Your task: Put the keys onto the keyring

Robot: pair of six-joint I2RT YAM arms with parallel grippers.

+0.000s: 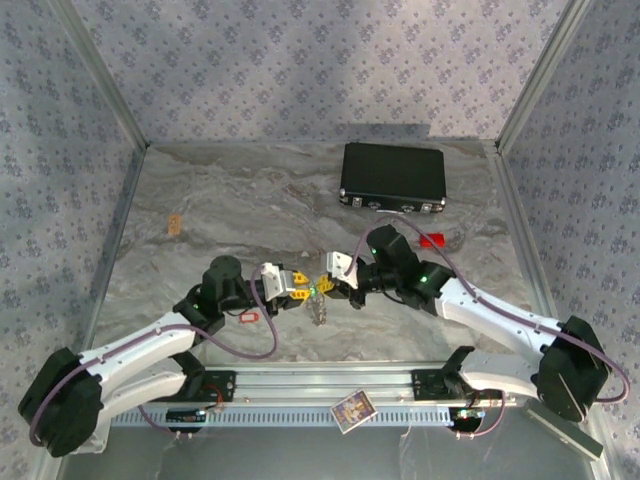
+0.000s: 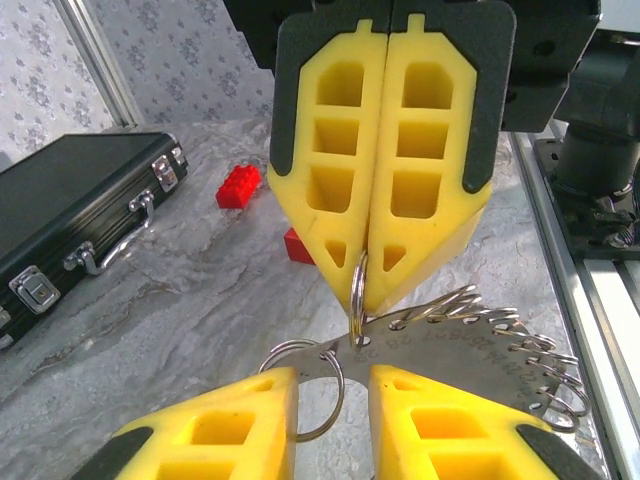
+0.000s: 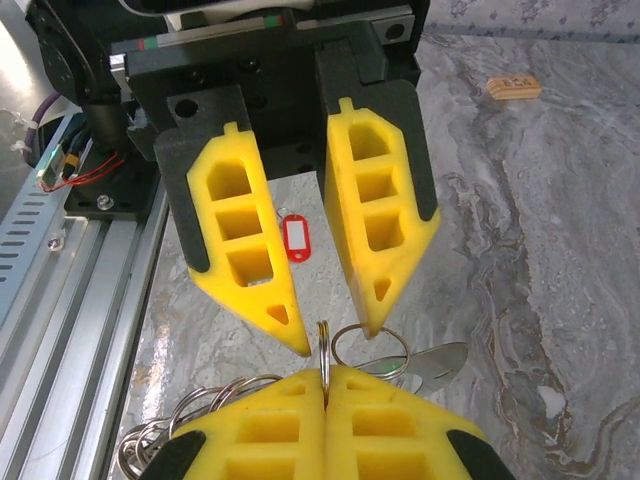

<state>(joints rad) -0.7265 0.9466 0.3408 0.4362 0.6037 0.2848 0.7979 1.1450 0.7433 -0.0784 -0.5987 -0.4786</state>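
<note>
Facing each other tip to tip over the near middle of the counter (image 1: 250, 200), the left gripper (image 1: 298, 289) and the right gripper (image 1: 330, 284) almost meet. The right jaws are pressed together on the keyring (image 2: 358, 290), a thin silvery ring seen edge-on and standing upright at their very tips. From that ring hangs a flat metal plate (image 2: 450, 355), with a fan of wire loops (image 2: 545, 375) spreading to the right in the left wrist view. The left jaws stand apart and hold nothing. A smaller split ring (image 2: 312, 392), threaded through the plate, lies in the gap between them, close against one yellow finger (image 2: 230, 420); whether it touches that finger I cannot tell. The key with the red tag (image 3: 297, 238) lies flat on the counter just beside the left arm, left of and nearer than the grippers, apart from both of them and from the keyring. At the far side sits a closed black case (image 1: 392, 178), with red bricks (image 2: 238, 185) on the counter between it and the right arm. A small tan tag (image 1: 176, 224) lies far left.
</note>
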